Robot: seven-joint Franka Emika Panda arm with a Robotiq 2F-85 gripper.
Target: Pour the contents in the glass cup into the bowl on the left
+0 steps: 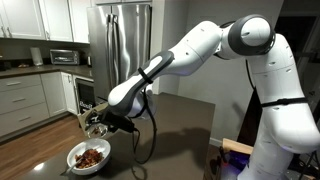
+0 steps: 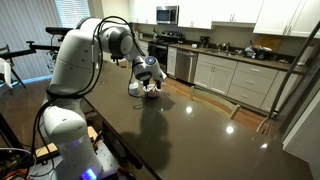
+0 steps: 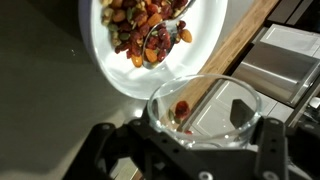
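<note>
My gripper is shut on the glass cup, a small clear glass held tilted just above and beside the bowl. A few reddish-brown bits still cling inside the cup. The white bowl lies below, holding a heap of reddish-brown bits and a utensil. In an exterior view the bowl sits at the table's near corner with the gripper above it. In another exterior view the gripper hangs over the bowl at the table's far end.
The dark table stretches toward the camera. A wooden floor strip shows past the table edge. Kitchen cabinets, a fridge and a counter stand beyond.
</note>
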